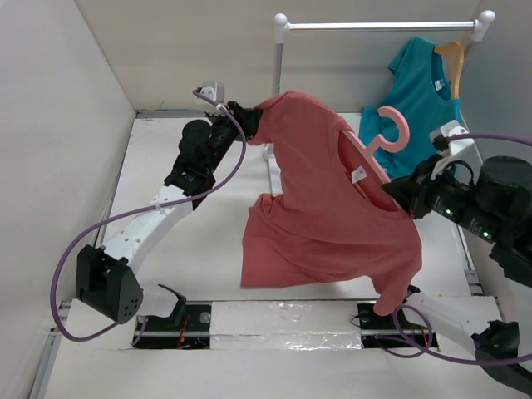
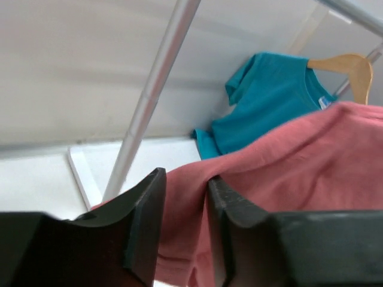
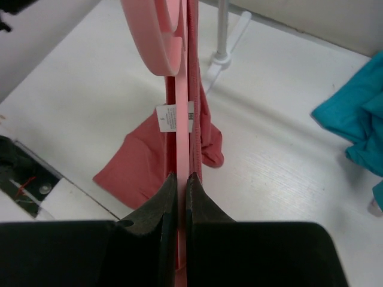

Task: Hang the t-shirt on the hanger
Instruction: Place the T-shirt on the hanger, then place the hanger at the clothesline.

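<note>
**A:** Count check?

**B:** Two shirts, two hangers, two arms, one rail. The t-shirt [image 1: 332, 224] is salmon-red. The other one is a teal shirt [image 1: 420, 91] on a wooden hanger [image 1: 455, 58], hooked over the rail [image 1: 374, 26] at the back right.

**A:** Where's the task shirt?

**B:** Up off the bench [image 1: 199, 249], stretched between the arms and sloping down from back left to front right. The lower hem sags and looks to reach the bench in the right wrist view. There's one white tag [image 1: 358, 175] at the neck.

**A:** And the pink one?

**B:** The hanger [image 1: 366, 157] is tilted. Its hook sticks out of the neck opening, and one shoulder bar shows along the collar. The rest is under cloth.

**A:** Right gripper?

**B:** The right gripper [image 1: 397, 198] is at the collar, front right. Its fingers [image 3: 197, 203] are pressed nearly together, pinching the hanger bar with the shirt's edge alongside it.

**A:** Left?

**B:** The left gripper [image 1: 243, 119] is at the shirt's far shoulder, high up. Its fingers [image 2: 146, 215] stand a little apart with red cloth filling the gap. I can't tell whether it's actually clamped.
</note>
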`<state>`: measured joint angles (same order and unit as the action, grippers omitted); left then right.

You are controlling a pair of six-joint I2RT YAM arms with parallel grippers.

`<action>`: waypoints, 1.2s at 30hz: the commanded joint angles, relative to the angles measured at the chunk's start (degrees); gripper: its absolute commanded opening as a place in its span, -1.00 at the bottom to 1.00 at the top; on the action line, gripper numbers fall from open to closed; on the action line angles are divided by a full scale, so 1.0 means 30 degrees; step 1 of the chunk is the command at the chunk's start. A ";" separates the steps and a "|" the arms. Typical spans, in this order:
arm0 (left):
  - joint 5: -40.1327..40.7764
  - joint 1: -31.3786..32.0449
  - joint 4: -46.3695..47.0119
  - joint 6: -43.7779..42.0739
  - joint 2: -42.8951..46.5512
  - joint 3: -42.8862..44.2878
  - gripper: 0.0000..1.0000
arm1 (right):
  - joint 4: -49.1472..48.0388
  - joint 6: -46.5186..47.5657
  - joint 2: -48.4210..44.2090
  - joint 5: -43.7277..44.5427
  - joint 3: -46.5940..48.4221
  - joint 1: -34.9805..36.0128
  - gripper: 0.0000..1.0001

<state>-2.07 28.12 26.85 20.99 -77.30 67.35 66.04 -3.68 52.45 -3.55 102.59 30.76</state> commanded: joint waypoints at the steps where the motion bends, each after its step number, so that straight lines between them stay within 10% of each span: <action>1: -0.0920 -0.0115 0.1241 0.0910 0.1417 -0.1762 -0.30 | -0.2879 -0.0120 0.0564 0.2380 -0.1407 -0.0089 -1.00; 7: -0.2939 0.0090 0.2558 0.3132 0.4901 -0.5921 -0.10 | -0.4839 -0.0500 0.1471 0.5252 -0.1851 -0.0264 -1.00; 11: -0.2827 0.1203 0.2739 0.3607 0.6924 -0.8791 -0.43 | -0.5607 -0.0122 0.3167 0.7449 -0.0949 -0.1605 -1.00; 36: -0.2446 0.2024 0.2827 0.1733 0.9125 -1.3750 -0.65 | -0.7479 -0.0325 1.3779 0.4203 0.9491 -1.0956 -1.00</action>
<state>-10.28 33.58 32.14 27.90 -51.90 26.09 50.19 -4.34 94.94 10.31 128.90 -0.80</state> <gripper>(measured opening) 0.171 0.079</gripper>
